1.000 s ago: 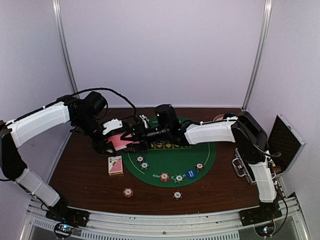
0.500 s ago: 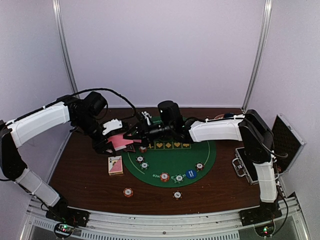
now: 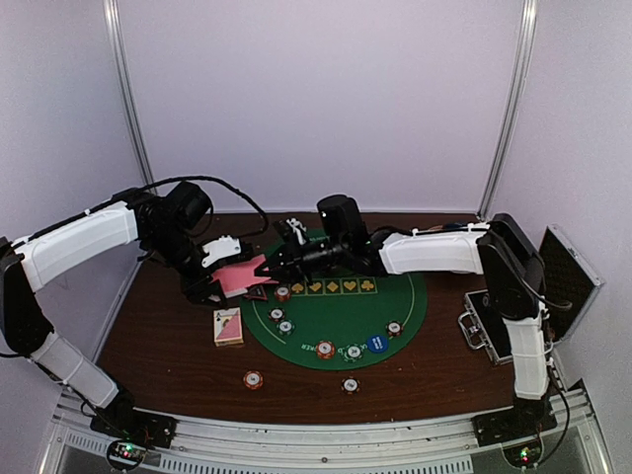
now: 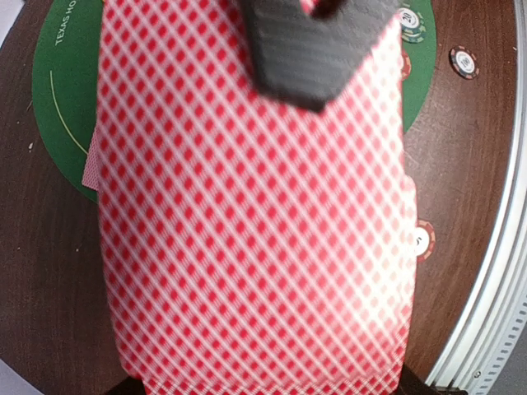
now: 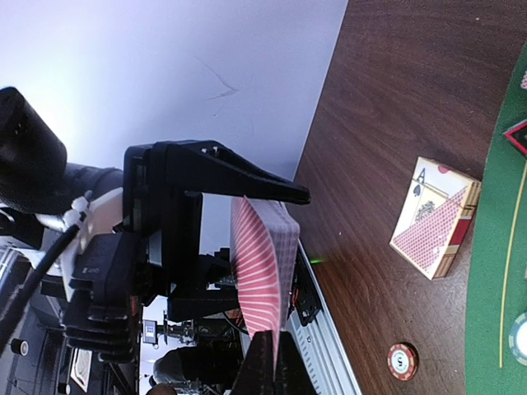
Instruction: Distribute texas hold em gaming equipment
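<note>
The right claw (image 5: pixel 265 366) is closed on the far edge of the pink-backed deck (image 4: pixel 247 230), which is clamped in the left claw (image 3: pixel 229 278) above the tabletop (image 3: pixel 168 346). The cards are judged light, slippery and flexible, best pinched singly at an edge.

My left arm (image 3: pixel 79 242) and right arm (image 3: pixel 434 255) meet at the card deck (image 3: pixel 237 277) over the green mat's (image 3: pixel 395 296) left rim. The card box (image 3: pixel 228 326) and poker chips (image 3: pixel 325 349) clutter below; the case (image 3: pixel 568 276) blocks the right. Near-left tabletop (image 3: pixel 153 351) offers room.

White-shelled arms (image 3: pixel 79 242), black joints (image 3: pixel 186 205), looping cable (image 3: pixel 225 183), black-and-white left gripper (image 3: pixel 220 290).
</note>
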